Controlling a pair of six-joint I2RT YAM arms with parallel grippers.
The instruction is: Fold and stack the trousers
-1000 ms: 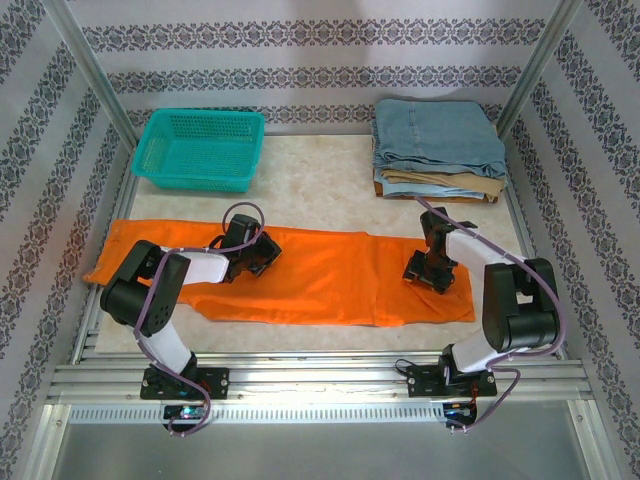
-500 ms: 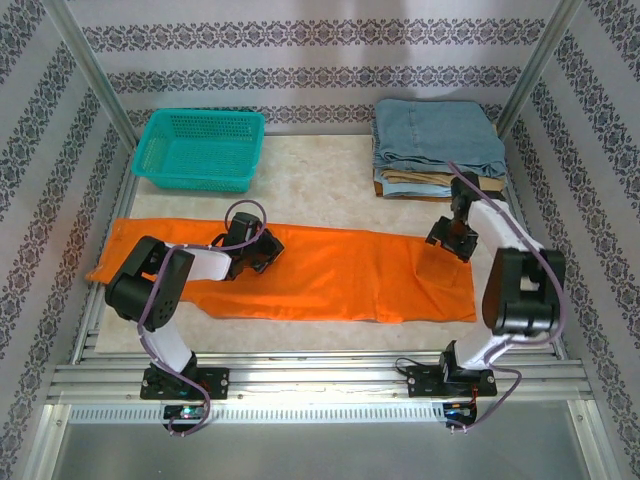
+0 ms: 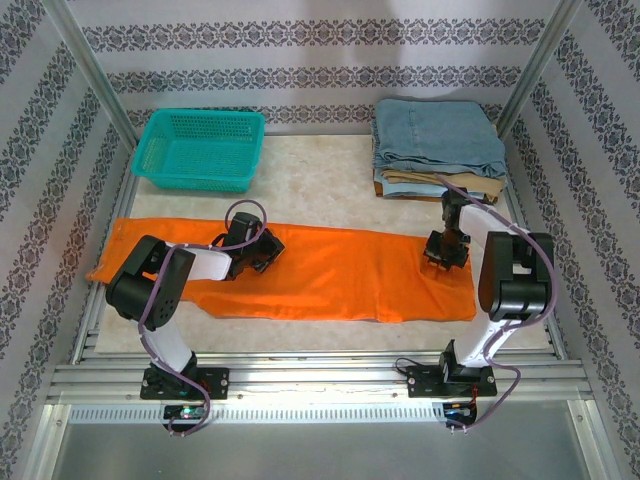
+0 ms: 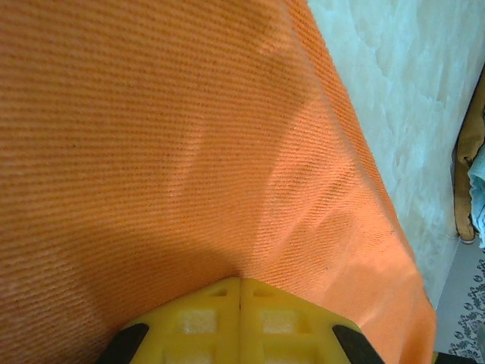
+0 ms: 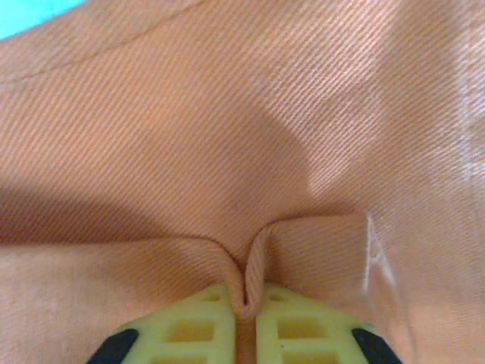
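Observation:
The orange trousers [image 3: 340, 275] lie flat in a long strip across the near half of the table. My left gripper [image 3: 262, 252] rests on their far edge, left of the middle. In the left wrist view its yellow fingers [image 4: 197, 318] are shut, and the cloth [image 4: 151, 136] lies almost smooth under the tips [image 4: 240, 280]. My right gripper [image 3: 443, 255] is down on the right end of the trousers. The right wrist view shows it [image 5: 245, 299] shut on a small upright fold of orange cloth [image 5: 227, 114].
A teal basket [image 3: 200, 148] stands at the back left. At the back right is a stack with light blue denim [image 3: 438, 140] on top and tan cloth [image 3: 440, 183] below. Pale bare table [image 3: 320, 180] lies between them. Metal frame posts border the table.
My right gripper moved from the near right part of the trousers toward their far edge and shut on a fold. The left gripper stayed shut in place.

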